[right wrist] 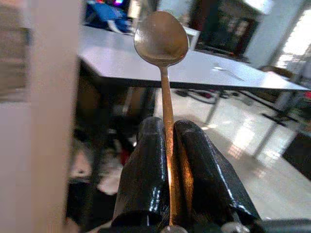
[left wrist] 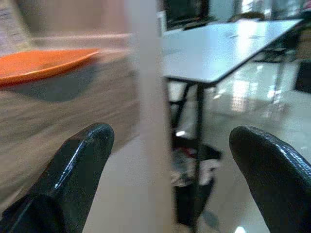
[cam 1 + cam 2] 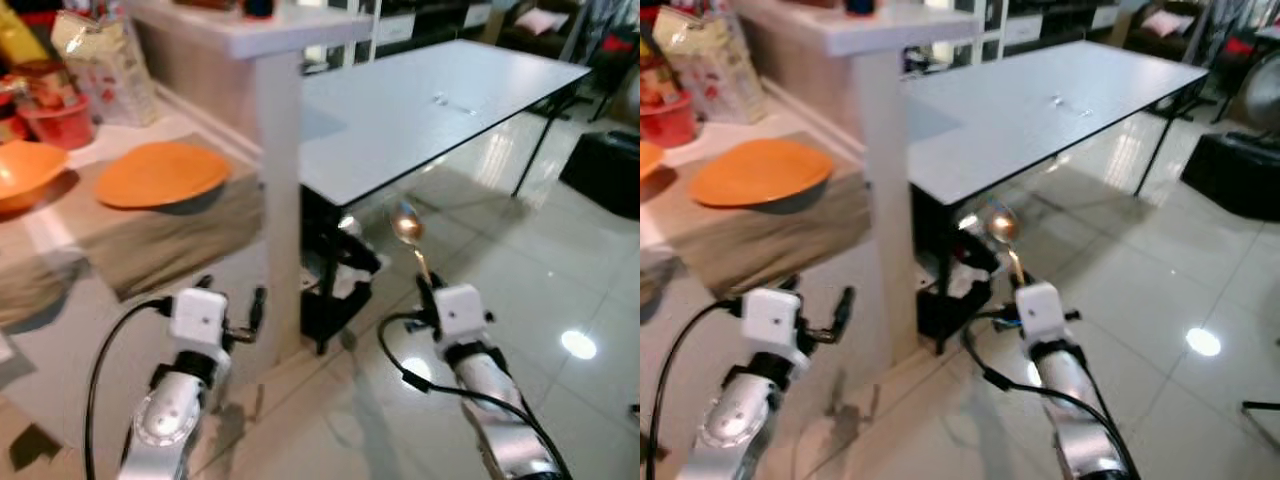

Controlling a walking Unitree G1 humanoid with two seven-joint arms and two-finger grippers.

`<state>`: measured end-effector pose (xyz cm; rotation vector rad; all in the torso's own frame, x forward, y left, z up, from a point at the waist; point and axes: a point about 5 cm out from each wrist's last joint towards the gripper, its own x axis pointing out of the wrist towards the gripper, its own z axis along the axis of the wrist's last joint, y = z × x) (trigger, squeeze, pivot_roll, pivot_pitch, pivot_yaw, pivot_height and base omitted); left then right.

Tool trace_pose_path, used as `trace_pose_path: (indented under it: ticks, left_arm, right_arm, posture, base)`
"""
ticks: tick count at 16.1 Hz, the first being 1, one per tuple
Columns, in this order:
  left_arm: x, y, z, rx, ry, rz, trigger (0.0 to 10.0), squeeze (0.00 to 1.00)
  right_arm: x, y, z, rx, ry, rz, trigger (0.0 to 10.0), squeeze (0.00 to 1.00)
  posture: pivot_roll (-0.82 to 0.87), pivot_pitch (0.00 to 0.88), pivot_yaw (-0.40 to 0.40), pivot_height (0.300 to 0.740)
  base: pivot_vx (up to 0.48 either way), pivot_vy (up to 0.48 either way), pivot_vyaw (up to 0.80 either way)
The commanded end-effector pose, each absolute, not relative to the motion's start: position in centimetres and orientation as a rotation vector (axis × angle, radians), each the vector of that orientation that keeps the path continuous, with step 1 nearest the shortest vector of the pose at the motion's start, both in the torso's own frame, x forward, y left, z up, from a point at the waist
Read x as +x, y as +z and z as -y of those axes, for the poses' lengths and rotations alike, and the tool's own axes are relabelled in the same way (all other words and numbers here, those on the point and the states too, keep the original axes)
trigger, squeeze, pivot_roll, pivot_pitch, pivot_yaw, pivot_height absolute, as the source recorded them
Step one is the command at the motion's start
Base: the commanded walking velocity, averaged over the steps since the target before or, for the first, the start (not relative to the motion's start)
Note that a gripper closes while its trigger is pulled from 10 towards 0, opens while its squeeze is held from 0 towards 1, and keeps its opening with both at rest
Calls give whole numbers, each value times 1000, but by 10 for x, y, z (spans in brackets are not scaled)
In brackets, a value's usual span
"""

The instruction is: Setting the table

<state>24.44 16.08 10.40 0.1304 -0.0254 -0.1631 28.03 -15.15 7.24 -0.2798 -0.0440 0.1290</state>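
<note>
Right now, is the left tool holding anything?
No, the left tool is open with bare fingers; the spoon sits clamped in the right tool.

A plate (image 3: 160, 173) lies on the counter (image 3: 150, 240) at left — right of it a post (image 3: 279, 200), then the long table (image 3: 440, 110) behind.

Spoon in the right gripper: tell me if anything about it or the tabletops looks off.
Nothing stands out. The right gripper pinches the spoon by its handle, bowl upright and straight. The orange plate lies flat on the counter; the white table has cutlery on it and looks clean.
</note>
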Motion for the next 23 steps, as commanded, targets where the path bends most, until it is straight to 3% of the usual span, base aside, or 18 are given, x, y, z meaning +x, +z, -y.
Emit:
trace_pose_path:
  ticks: [1,6,23]
  left_arm:
    - [246,107,-165,154,-150,29,10000,0]
    - [250,105,-166,144,-144,15,10000,0]
    - [251,103,-166,115,-108,-5,10000,0]
  right_arm:
    - [282,76,147,-272,141,64,0,0]
    - [282,74,147,-270,138,60,0,0]
    - [282,70,152,-198,108,3,0,0]
  posture:
    - [-51,0,19,740]
    - [-54,0,22,740]
    - [-64,0,26,740]
  base:
    - [0,-480,0]
    - [0,-192,0]
    - [0,0,730]
